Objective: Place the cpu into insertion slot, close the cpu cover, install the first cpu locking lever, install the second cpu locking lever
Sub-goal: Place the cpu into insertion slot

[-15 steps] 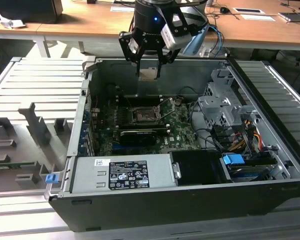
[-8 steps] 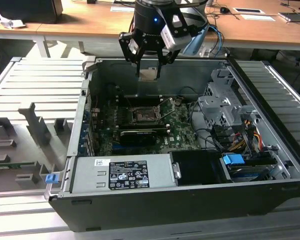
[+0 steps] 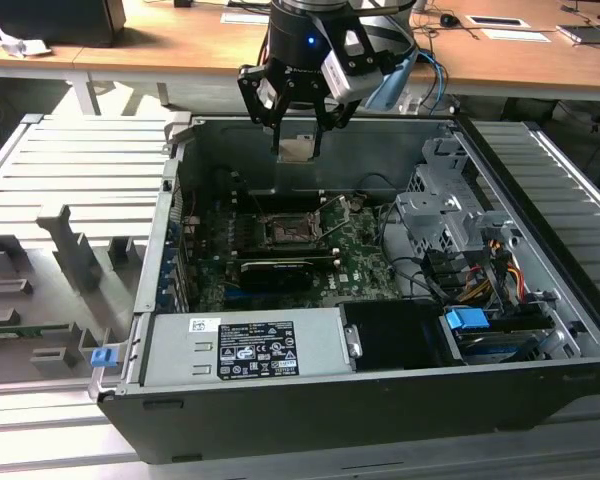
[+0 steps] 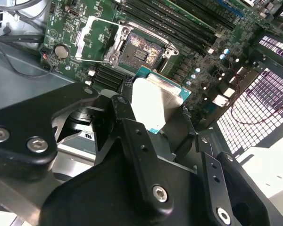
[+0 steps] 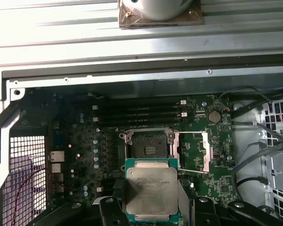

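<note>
My gripper (image 3: 298,150) hangs over the open computer case and is shut on the cpu (image 3: 298,148), a flat square chip with a pale metal face. In both wrist views the cpu (image 5: 150,190) (image 4: 153,101) sits between the black fingers (image 5: 108,209). It is held above the board, apart from it. The insertion slot (image 5: 148,143) (image 4: 139,49) (image 3: 283,231) is a square black socket on the green board, bare, with a dark centre. The cpu cover (image 5: 206,153) (image 4: 114,44), a grey metal frame, lies swung open beside the socket. A thin locking lever (image 5: 193,172) sticks out near it.
A long black card (image 3: 275,270) lies across the board on the near side of the socket. The labelled power supply (image 3: 242,348) fills the case front. A grey drive cage (image 3: 450,215) and cables stand at the exterior view's right. Memory slots (image 5: 137,115) run beside the socket.
</note>
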Tool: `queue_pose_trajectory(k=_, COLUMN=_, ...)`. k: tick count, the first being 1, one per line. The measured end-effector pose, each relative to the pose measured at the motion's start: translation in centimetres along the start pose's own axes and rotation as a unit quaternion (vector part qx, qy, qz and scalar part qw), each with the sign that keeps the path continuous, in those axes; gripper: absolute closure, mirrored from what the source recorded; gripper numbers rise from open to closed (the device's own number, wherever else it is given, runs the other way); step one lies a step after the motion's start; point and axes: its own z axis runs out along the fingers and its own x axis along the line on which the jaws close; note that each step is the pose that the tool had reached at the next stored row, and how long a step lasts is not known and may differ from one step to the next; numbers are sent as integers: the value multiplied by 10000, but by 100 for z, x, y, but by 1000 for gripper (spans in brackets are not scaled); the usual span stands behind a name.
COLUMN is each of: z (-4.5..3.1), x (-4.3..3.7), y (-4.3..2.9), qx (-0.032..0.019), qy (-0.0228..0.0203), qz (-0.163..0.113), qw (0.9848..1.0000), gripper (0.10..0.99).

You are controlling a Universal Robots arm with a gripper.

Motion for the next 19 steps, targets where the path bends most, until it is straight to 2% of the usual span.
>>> queue_pose_trajectory(k=9, z=3, x=0, y=0, qx=-6, qy=-29, qz=328, qw=9995, gripper=561)
queue_pose_trajectory(k=19, z=51, x=-1, y=-5, qx=-6, qy=-32, qz=376, qw=9993, gripper=561)
